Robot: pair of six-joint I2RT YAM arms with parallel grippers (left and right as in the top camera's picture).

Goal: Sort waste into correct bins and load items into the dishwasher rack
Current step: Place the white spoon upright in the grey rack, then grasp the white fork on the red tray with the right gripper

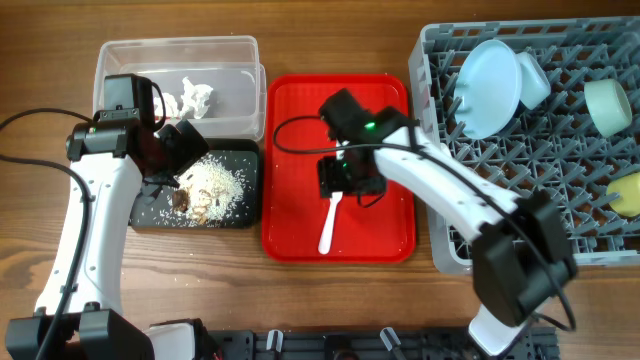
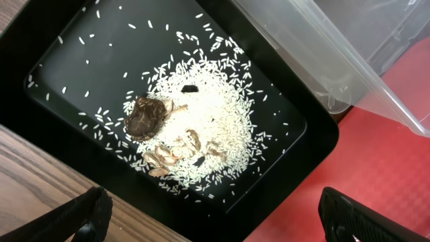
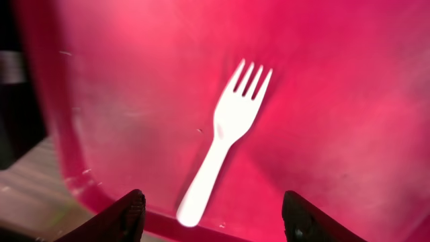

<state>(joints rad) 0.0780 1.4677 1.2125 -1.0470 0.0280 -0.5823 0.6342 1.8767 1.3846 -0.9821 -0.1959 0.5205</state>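
Note:
The white plastic fork [image 1: 330, 222] lies on the flat red serving tray [image 1: 300, 120]; in the right wrist view the fork [image 3: 225, 140] lies tines away. My right gripper [image 3: 215, 218] [image 1: 350, 178] hangs open and empty just above it. The black tray [image 1: 235, 212] holds the brown-and-white food leftovers [image 1: 205, 190], seen close in the left wrist view [image 2: 181, 131]. My left gripper [image 2: 215, 222] [image 1: 170, 150] is open and empty above that tray. The clear tub [image 1: 230, 60] holds white tissue [image 1: 195, 97]. The grey rack [image 1: 470, 250] holds the blue plate [image 1: 490, 85], blue bowl [image 1: 530, 80], green bowl [image 1: 607, 105] and yellow cup [image 1: 625, 192].
The wooden table edge shows at the lower left of the left wrist view [image 2: 40, 181]. The clear tub's corner [image 2: 349, 47] lies beside the black tray. A dark bar [image 1: 350, 345] runs along the table's front edge.

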